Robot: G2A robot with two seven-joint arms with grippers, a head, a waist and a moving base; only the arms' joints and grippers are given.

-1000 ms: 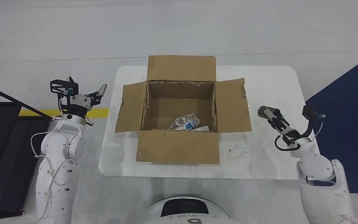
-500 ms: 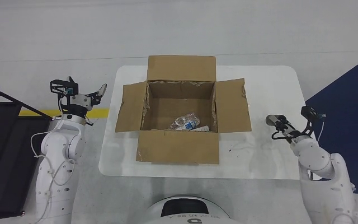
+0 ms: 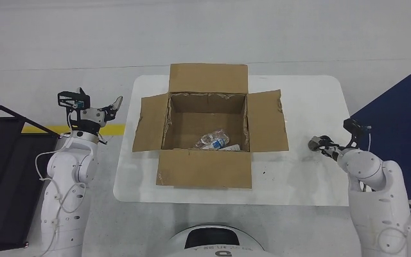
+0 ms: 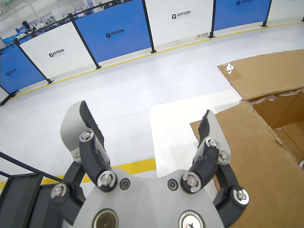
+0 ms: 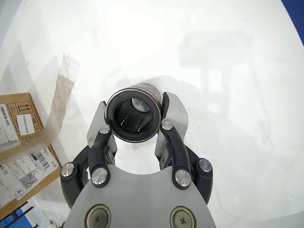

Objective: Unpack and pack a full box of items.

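An open cardboard box (image 3: 209, 125) stands mid-table with all flaps folded out; a clear plastic bag with a small item (image 3: 214, 140) lies on its floor. My right gripper (image 5: 134, 106) is shut on a hollow metal cylinder (image 5: 134, 116), a bearing sleeve, held low over the white table near its right edge (image 3: 316, 142). My left gripper (image 4: 144, 117) hangs open and empty off the table's left side (image 3: 99, 109), beside the box's left flap (image 4: 237, 148).
A strip of torn clear tape (image 5: 60, 96) trails from the box's right flap (image 5: 21, 138) onto the table (image 3: 308, 96). A black frame (image 3: 13, 167) stands on the floor at far left. Blue and white fence panels (image 4: 118, 34) line the room behind.
My right gripper has carried the cylinder outward toward the table's right edge and lower. The left arm has not moved.
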